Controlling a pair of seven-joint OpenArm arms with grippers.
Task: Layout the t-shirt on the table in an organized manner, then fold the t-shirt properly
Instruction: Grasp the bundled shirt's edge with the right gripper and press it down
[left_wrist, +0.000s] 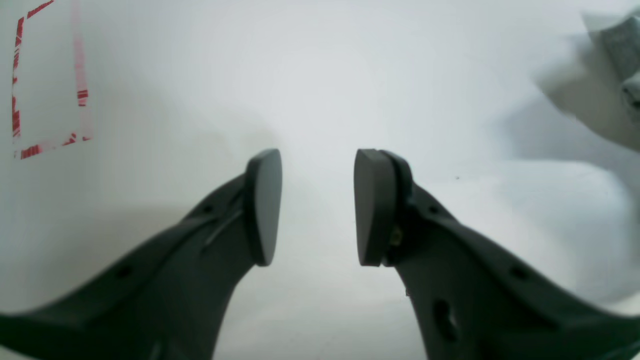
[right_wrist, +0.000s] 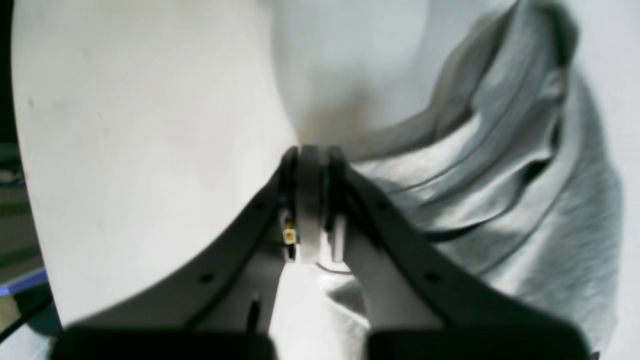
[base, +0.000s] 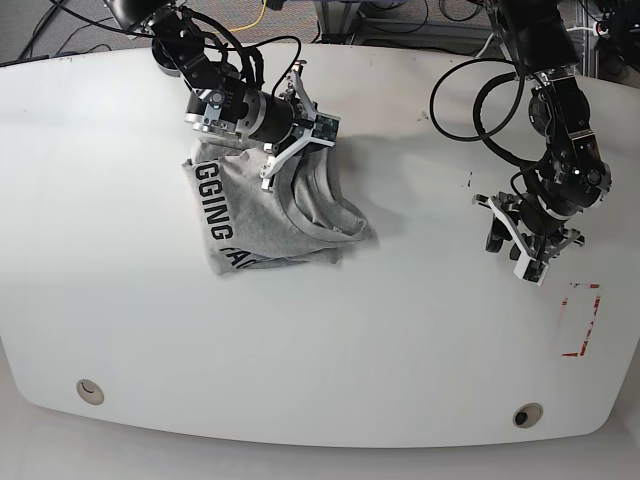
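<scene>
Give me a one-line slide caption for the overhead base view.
Right gripper pinches the crumpled grey t-shirt on the white table; left gripper hovers open, empty.

base: high, looking down on whole table (base: 320, 340) | wrists: close, along fingers | shared: t-shirt (base: 270, 215), apparently blurred top-right in left wrist

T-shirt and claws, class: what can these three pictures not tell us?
- T-shirt lettering: base view, folds hide part of it.
- Collar and sleeves: bunched cloth hides them in every view.
- Right claw: right wrist view, blurred; what it pinches is unclear.
- Left wrist view: only a shirt corner shows, cut by the edge.
</scene>
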